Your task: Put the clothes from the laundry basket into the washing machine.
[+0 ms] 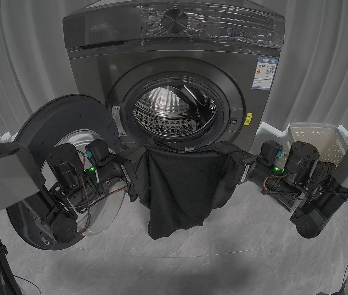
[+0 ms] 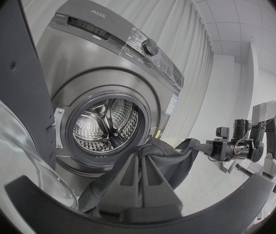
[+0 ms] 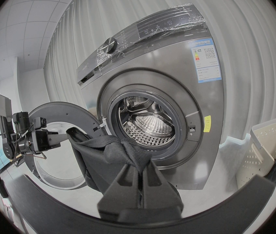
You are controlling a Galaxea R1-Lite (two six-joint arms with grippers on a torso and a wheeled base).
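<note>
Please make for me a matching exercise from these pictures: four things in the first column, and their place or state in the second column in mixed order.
Column one
1. black cloth garment
2. round dark-grey machine door
3. white perforated plastic laundry basket
4. shiny steel drum

Column two
A. stands beside the machine, on the robot's right
B. swung open toward the robot's left
C. held spread between the left claw and the right claw
D. shows no clothes inside

Pairs: 1-C, 2-B, 3-A, 4-D
</note>
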